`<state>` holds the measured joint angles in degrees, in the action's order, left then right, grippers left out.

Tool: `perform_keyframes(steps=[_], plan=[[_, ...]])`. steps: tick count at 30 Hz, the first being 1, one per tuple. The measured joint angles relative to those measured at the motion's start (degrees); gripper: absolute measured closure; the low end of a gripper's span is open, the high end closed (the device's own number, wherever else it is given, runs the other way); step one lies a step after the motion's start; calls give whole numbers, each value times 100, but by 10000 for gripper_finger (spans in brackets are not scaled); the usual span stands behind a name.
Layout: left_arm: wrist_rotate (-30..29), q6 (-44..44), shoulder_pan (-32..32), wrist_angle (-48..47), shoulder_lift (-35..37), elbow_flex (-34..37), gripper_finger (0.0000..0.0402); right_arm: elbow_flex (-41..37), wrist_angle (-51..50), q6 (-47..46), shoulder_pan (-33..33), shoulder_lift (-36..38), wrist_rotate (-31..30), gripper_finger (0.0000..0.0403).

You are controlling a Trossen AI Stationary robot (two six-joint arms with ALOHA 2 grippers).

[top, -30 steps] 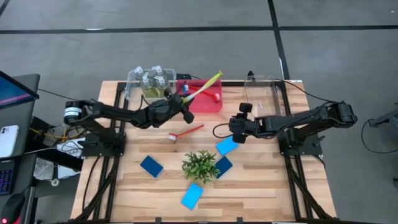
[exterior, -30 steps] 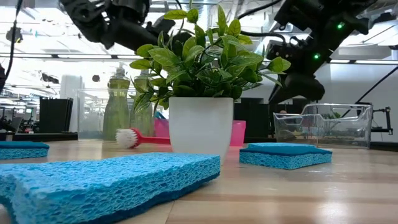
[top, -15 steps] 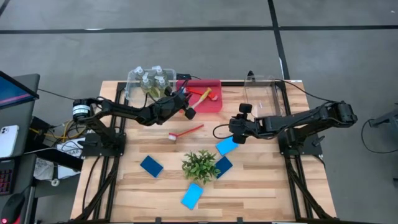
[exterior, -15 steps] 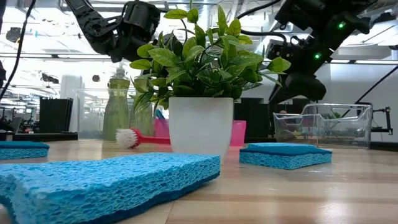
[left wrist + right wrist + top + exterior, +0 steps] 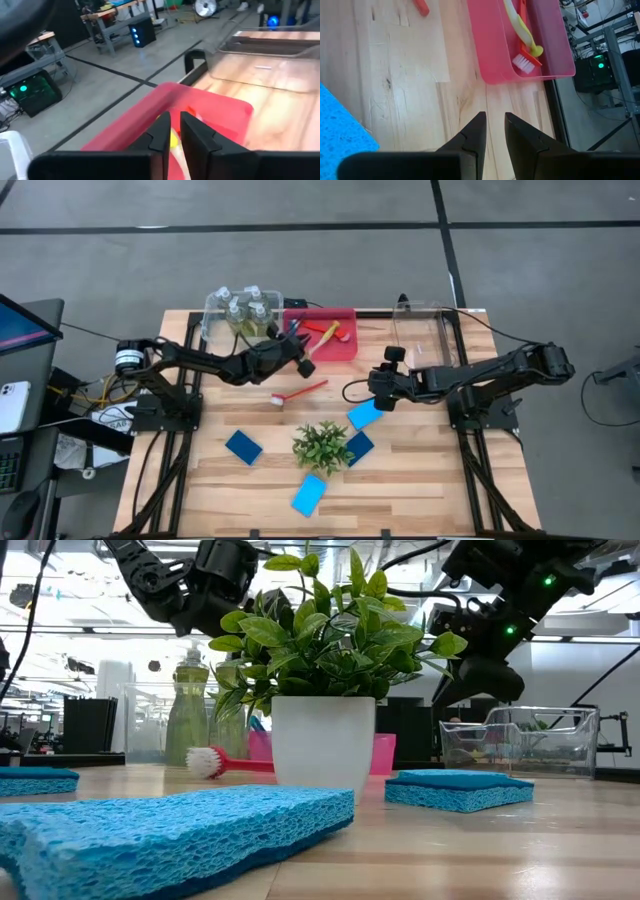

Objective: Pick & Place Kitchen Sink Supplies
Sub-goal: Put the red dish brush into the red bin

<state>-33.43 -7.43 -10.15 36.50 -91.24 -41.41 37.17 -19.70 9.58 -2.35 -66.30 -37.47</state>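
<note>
While the yellow brush (image 5: 521, 23) lies inside the red bin (image 5: 330, 345) beside another brush with a red handle and white bristles (image 5: 524, 59), one red brush (image 5: 300, 391) sits loose on the wooden table (image 5: 420, 480) just in front of that bin, bristle head toward the left arm. Four clear bottles (image 5: 240, 308) of yellow-green liquid stand packed in the clear bin (image 5: 212, 320) left of the red one. Sponges are scattered: dark-blue sponge (image 5: 243, 446) on the left, light-blue sponge (image 5: 309, 494) nearest the front edge, another light-blue sponge (image 5: 365, 415) and a dark-blue sponge (image 5: 359, 446) right of the potted plant (image 5: 322, 445). Left gripper (image 5: 303, 356) hovers at the red bin's near edge, fingers (image 5: 192, 134) pressed nearly together, pinching nothing. Right gripper (image 5: 374, 387) hangs above the table just beside the upper light-blue sponge, jaws narrowly apart, empty. An empty clear bin (image 5: 422, 332) sits at the back right.
</note>
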Motion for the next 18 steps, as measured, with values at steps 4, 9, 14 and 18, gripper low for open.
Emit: perform_keyframes(steps=[4,9,14,18], plan=[[-2,-93,200,-50,45,0,337,0,0,0,0,0,0,339],[0,-135,473,-94,298,0,312,0,0,-3,17,0,0,339],[-2,-126,822,-407,769,0,286,0,0,-4,15,0,0,339],[-2,-55,1250,-1290,1165,0,263,0,0,-7,15,0,0,339]])
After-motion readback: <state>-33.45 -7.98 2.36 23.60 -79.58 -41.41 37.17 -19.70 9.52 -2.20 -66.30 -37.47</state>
